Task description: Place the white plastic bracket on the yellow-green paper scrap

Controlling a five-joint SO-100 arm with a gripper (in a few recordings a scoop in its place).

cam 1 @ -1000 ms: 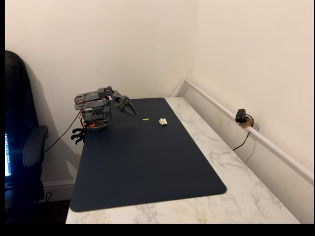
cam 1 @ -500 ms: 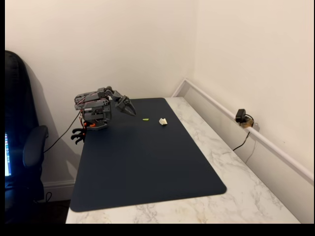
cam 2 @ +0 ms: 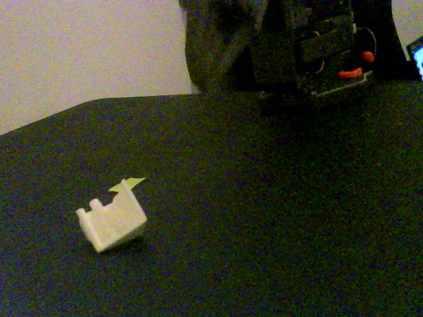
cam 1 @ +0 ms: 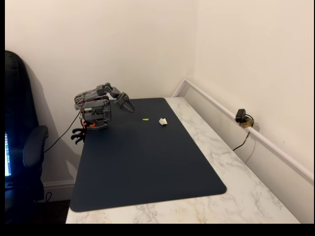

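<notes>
Task is not begun: the white plastic bracket (cam 1: pixel 162 121) is lying on the dark mat (cam 1: pixel 147 167) near its far edge, just beside the yellow-green paper scrap (cam 1: pixel 145 119), apart from it, not on it. The gripper (cam 1: pixel 129 106) is hovering over the mat's far left corner, carrying nothing; too small to tell whether its jaws are spread or pressed together. Grasp, carry and release all remain. In a fixed view the bracket (cam 2: pixel 111 221) is overlapping the scrap (cam 2: pixel 127 184), and the arm's base (cam 2: pixel 330 53) is dark and murky.
</notes>
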